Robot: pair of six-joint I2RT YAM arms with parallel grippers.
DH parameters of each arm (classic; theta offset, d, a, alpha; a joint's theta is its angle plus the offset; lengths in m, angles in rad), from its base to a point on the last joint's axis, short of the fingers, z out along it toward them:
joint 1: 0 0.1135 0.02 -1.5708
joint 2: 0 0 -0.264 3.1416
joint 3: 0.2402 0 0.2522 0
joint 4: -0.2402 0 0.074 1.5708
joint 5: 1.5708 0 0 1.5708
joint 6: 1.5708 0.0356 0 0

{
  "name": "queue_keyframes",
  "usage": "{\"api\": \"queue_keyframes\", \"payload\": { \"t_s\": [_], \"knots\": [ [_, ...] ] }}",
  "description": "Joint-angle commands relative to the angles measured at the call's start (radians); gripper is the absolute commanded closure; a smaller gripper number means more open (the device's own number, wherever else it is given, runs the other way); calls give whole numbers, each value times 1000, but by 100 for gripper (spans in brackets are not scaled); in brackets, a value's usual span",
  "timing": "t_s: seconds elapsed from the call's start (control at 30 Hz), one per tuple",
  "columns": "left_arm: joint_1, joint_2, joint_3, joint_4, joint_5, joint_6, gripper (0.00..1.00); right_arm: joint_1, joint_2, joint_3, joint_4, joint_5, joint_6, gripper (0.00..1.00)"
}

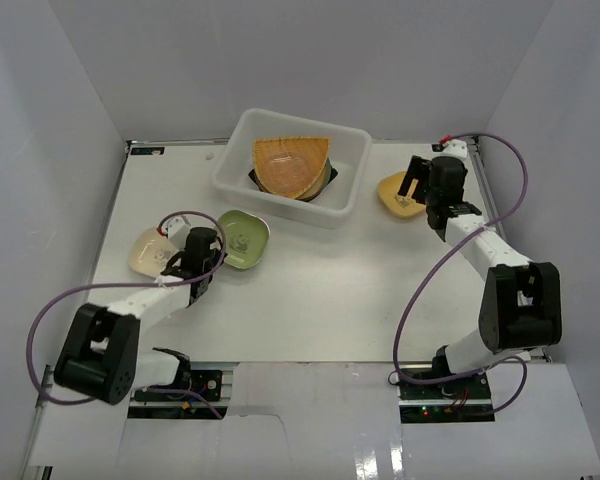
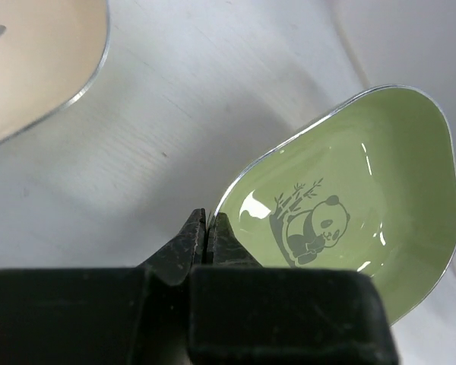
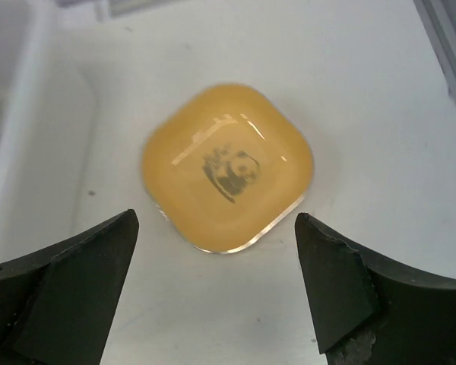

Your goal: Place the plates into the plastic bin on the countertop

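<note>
Top external view gives you the plastic bin (image 1: 342, 205) at the far middle of the countertop (image 1: 330, 290). Inside it, a woven tan plate (image 1: 292, 165) lies on top of a dark-rimmed plate (image 1: 257, 179).

Three more plates sit out on the countertop. A cream plate (image 1: 148, 252) is at the left, a green plate (image 1: 245, 238) is just right of it, and a yellow plate (image 1: 393, 190) is just right of the bin.

Your left gripper (image 1: 218, 255) is clenched on the green plate's left rim. In the left wrist view its fingers (image 2: 190, 243) are pressed together on the plate's edge, and the panda print (image 2: 315, 228) faces up.

Your right gripper (image 1: 412, 182) hangs over the yellow plate with its jaws spread wide. The right wrist view shows one finger on either side of the plate, grasping nothing.
</note>
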Motion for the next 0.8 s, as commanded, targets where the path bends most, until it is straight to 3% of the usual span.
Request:
{"api": "queue_keyframes", "payload": {
  "t_s": [0.0,0.17,0.2,0.27,0.4,0.47,0.67,0.77],
  "knots": [
    [-23,-217,-56,-15,93,44,100,-63,29,-27,52,-26,160,9],
    [-43,-609,-96,-47,156,106,100,-143,111,-47,85,-34,217,8],
    [-43,-620,-49,-67,138,119,100,-144,124,-51,90,-20,237,2],
    [-43,-589,25,-100,139,162,100,-144,161,-58,107,-17,257,2],
    [-44,-307,310,-110,183,225,100,-147,239,-38,133,-63,302,2],
    [-44,-202,402,-101,197,242,100,-153,276,-21,132,-78,326,7],
    [-46,190,720,-107,231,328,100,-163,343,-4,144,-124,340,26],
    [-44,350,847,-130,246,343,100,-164,360,-19,164,-148,352,40]
  ]
}}
